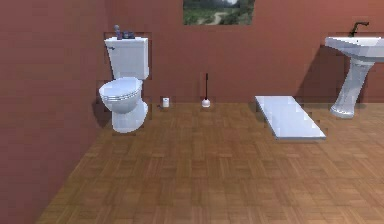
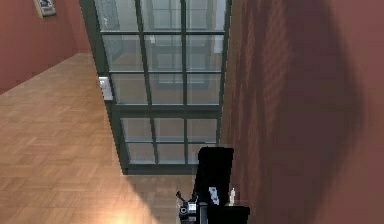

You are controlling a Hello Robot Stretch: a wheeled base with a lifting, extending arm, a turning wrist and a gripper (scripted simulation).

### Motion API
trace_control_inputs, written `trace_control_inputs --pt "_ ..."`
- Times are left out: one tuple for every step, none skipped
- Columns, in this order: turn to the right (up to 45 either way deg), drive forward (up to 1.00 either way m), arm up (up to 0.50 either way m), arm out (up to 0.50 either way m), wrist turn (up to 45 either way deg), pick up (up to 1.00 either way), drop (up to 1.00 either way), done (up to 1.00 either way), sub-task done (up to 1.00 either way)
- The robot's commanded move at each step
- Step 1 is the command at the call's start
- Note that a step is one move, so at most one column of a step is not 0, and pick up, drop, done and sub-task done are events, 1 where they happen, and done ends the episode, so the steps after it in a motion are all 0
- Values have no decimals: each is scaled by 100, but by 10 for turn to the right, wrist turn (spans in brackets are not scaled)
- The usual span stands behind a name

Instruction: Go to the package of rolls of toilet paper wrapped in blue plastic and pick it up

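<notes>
Toilet paper package (image 1: pixel 121 34): my best guess is it's the small bluish lump on top of the toilet (image 1: pixel 125 85) tank, at the forward view's left. It should be light and squishy with slick wrap, so I'd grab across the rolls themselves, not the loose film. Count: one package, one toilet, one white roll (image 1: pixel 165 102) on the floor, one plunger (image 1: pixel 206 98), one pedestal sink (image 1: pixel 352 55). Gripper (image 2: pixel 186 209) sits low near the glass door (image 2: pixel 160 80), and I can't tell if it's holding anything.

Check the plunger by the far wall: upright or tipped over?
Upright: the plunger stands on its cup on the floor, thin handle rising straight up against the red wall, right of the toilet.
</notes>
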Motion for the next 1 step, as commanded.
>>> trace_control_inputs --pt "0 0 0 0 0 100 0 0 0"
